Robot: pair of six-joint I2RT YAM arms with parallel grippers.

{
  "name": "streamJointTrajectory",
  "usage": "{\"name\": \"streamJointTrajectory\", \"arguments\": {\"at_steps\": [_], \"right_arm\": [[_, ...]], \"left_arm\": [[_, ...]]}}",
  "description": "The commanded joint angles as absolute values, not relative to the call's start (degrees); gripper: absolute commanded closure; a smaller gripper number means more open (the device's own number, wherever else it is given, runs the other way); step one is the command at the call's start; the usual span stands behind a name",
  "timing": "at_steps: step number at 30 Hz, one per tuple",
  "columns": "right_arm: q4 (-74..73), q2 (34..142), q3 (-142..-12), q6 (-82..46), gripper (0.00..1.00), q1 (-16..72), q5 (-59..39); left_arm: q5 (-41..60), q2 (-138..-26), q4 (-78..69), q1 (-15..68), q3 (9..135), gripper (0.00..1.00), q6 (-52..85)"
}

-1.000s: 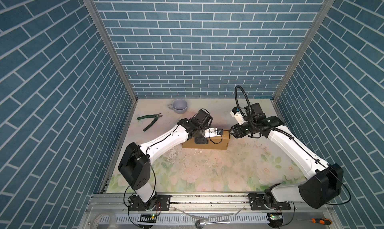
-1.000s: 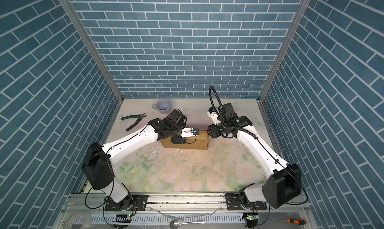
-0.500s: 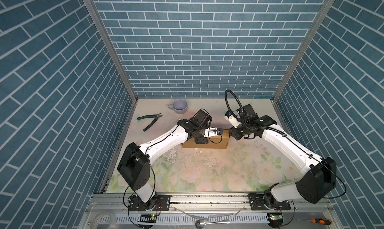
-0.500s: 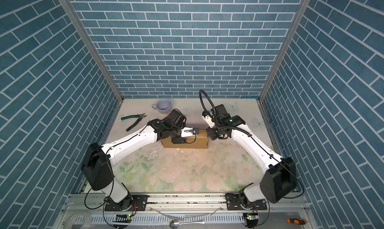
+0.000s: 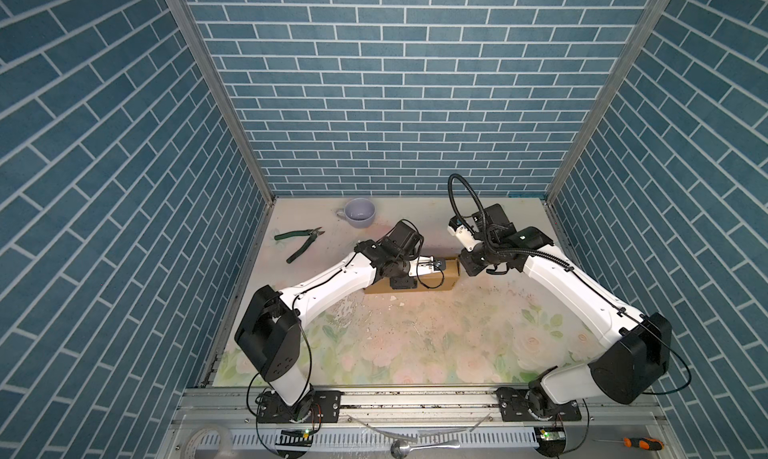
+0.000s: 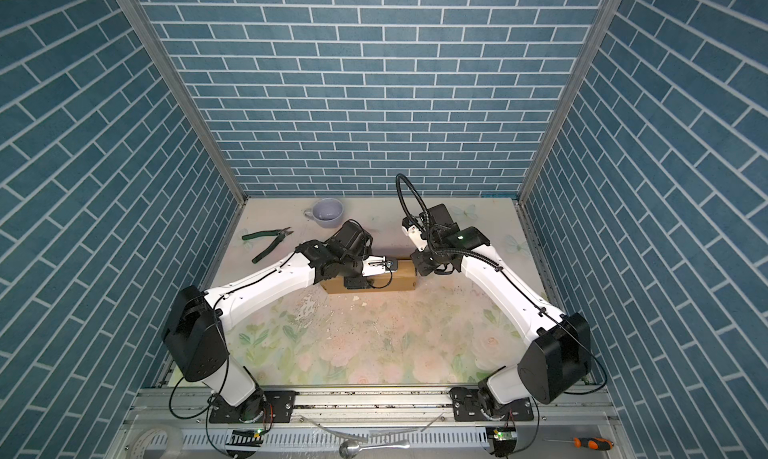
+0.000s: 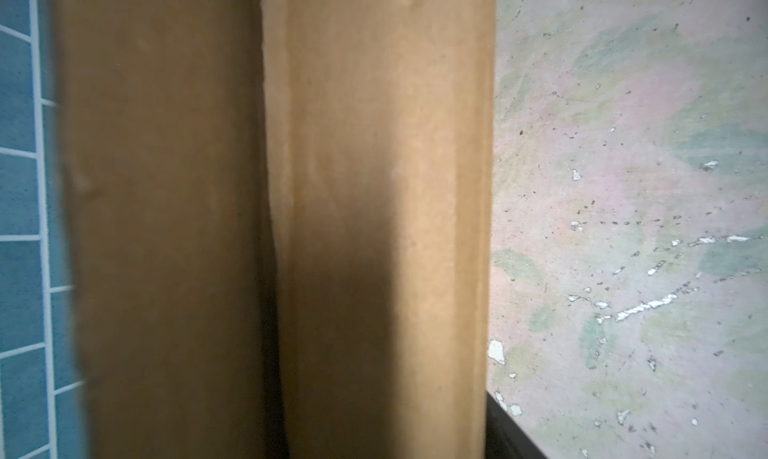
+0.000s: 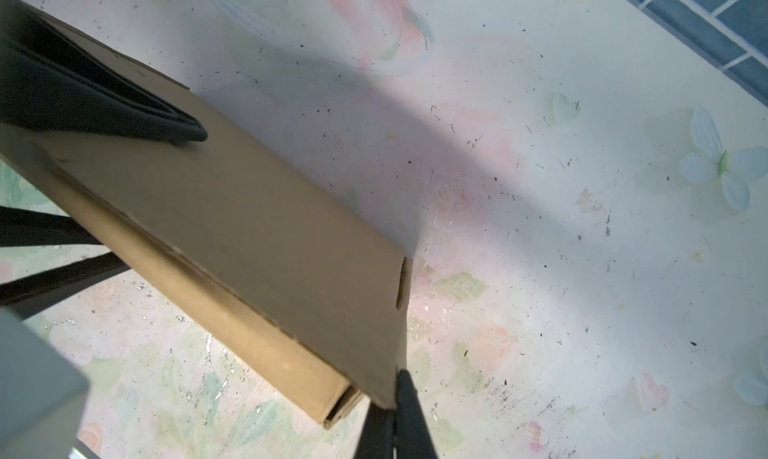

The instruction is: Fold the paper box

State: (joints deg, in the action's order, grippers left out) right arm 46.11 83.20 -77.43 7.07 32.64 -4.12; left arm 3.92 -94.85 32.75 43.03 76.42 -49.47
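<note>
The paper box [image 8: 257,236] is held up in the left claw [image 5: 438,265], which is open, though how wide I cannot tell, and its corner seems to touch the tips of the shut right claw [image 8: 401,394]; it looks light, stiff and bendy at the folds, so push on flap edges.

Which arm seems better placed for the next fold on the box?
Right, probably. The right gripper, shut, touches a corner of the box at its gaping end, free to push there. The left gripper grips the box between its fingers, seemingly holding it up.
</note>
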Motion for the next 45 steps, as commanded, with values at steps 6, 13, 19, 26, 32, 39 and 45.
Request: {"name": "streamJointTrajectory", "arguments": {"at_steps": [6, 13, 19, 26, 32, 39, 45], "right_arm": [[45.8, 83.8, -78.1, 7.4, 0.78, 33.0, 0.0], [44.9, 85.1, -78.3, 7.1, 0.83, 33.0, -1.1], [45.3, 85.8, -79.1, 6.7, 0.86, 32.9, -2.2], [44.2, 88.1, -79.1, 6.4, 0.82, 32.8, -2.2], [50.6, 89.1, -85.9, 1.7, 1.00, 31.9, -8.2], [59.2, 93.0, -92.3, -4.9, 1.00, 29.7, -18.0], [58.1, 94.0, -93.1, -12.1, 1.00, 27.9, -24.9]], "left_arm": [[4.5, -95.6, 32.1, 42.2, 75.2, 0.33, -48.9], [5.0, -97.1, 32.0, 41.1, 75.7, 0.36, -48.9], [5.3, -98.1, 32.0, 40.6, 76.2, 0.36, -48.9], [5.5, -98.6, 31.6, 40.4, 76.1, 0.36, -49.0], [4.9, -98.5, 31.6, 40.4, 75.9, 0.36, -49.3], [5.8, -99.3, 31.6, 40.4, 76.1, 0.36, -48.9], [6.0, -99.5, 32.1, 40.4, 77.4, 0.36, -48.7]]}}
